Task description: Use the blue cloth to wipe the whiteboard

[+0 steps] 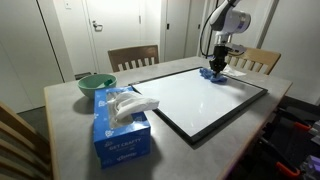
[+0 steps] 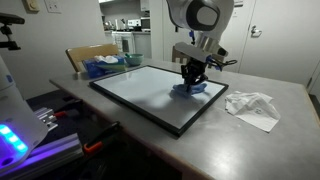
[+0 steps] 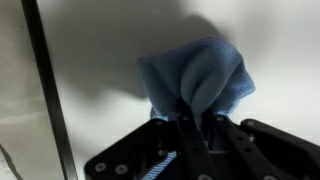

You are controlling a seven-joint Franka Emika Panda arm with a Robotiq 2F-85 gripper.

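- Cloth (image 1: 213, 73) sits bunched on the board (image 1: 185, 100), near one corner of the board and just inside its black frame (image 3: 45, 95).
- Fingers (image 3: 186, 125) are clenched on a pinch of fabric at the top of the cloth (image 3: 200, 72). In the wrist view the rest billows out past them toward the board.
- In an exterior view the gripper (image 2: 191, 80) stands upright over the board (image 2: 140, 88), with the cloth (image 2: 190, 91) bunched beneath it on the white surface. It probably presses only lightly, though the views are too small to be sure.
- As I judge it, the wipe is at its start: the cloth is at a corner and most of the board is not yet covered.
- To wipe well, press down just enough that the fabric, not the fingers, rubs the board. Hard tips on the gloss would skid or mark it.
- Sweep in straight, overlapping passes along the frame, from this corner across the board's middle to its opposite edge.
- Hold the pinch tight, because a bunched cloth dragged too hard may pull free.
- Turn each pass short of the frame, so the raised edge does not snag the cloth or shove the board along the table (image 1: 65, 108).
- A tissue box (image 1: 120, 128) and a bowl (image 1: 96, 84) lie off the board beyond its opposite end, clear of the strokes.
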